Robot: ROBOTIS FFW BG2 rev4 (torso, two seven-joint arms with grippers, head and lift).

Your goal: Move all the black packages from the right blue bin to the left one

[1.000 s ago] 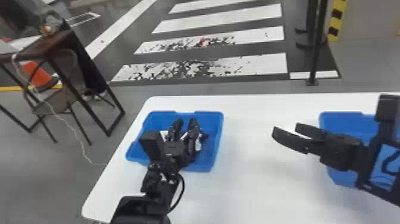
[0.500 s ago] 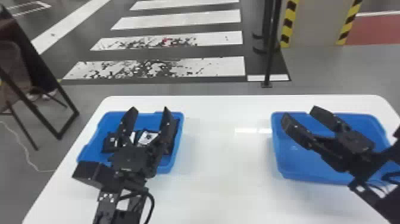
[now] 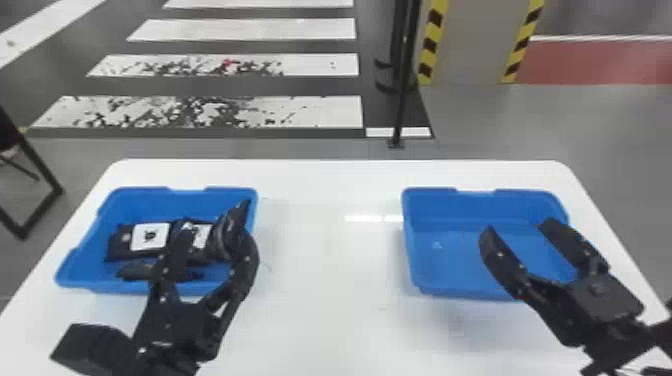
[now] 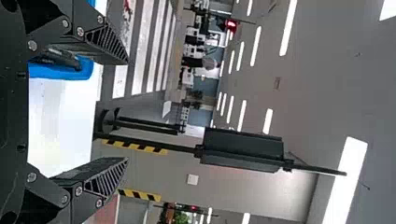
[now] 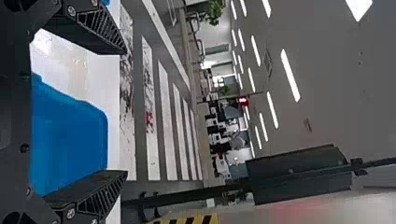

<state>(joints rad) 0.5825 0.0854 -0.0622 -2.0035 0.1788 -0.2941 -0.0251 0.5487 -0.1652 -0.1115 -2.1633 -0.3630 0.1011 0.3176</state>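
- Left gripper [image 3: 216, 217] and right gripper [image 3: 517, 226] are spread wide, maybe because the job is done.
- Black packages [image 3: 150, 237] lie in the left bin [image 3: 145, 200], where they belong.

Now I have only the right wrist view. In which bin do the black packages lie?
Observer: The head view shows black packages in the left blue bin.
Operator: Thank you. And the left gripper, are its fingers apart or together?
Observer: The left gripper has its fingers apart, with nothing held between them.
Operator: One more question: does any package have a label which is turned up?
Observer: Yes, I can make out two white labels facing up, the left one in plain sight and the right one partly behind the left gripper.
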